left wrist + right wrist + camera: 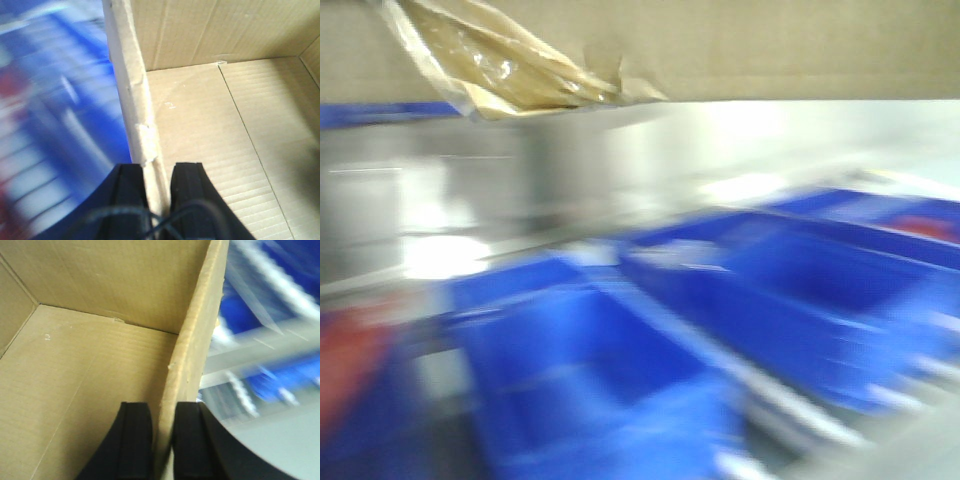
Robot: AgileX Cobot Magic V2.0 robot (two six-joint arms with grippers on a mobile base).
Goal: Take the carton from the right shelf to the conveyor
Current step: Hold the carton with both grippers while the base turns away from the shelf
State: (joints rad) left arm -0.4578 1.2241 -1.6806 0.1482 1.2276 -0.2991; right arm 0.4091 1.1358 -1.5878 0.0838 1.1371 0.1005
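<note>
An open brown carton (720, 50) fills the top of the front view, with torn tape hanging from its underside. In the left wrist view my left gripper (159, 172) is shut on the carton's left wall (131, 90), one finger outside and one inside. In the right wrist view my right gripper (162, 412) is shut on the carton's right wall (197, 335) in the same way. The carton's bare inside floor (215, 130) shows in both wrist views. The carton is held up in the air between the two grippers.
Blue plastic bins (790, 290) lie blurred below the carton, with grey metal rails (790, 400) between them. A red patch (350, 370) shows at the lower left. Blue bins (280, 300) and grey surfaces blur past on the right.
</note>
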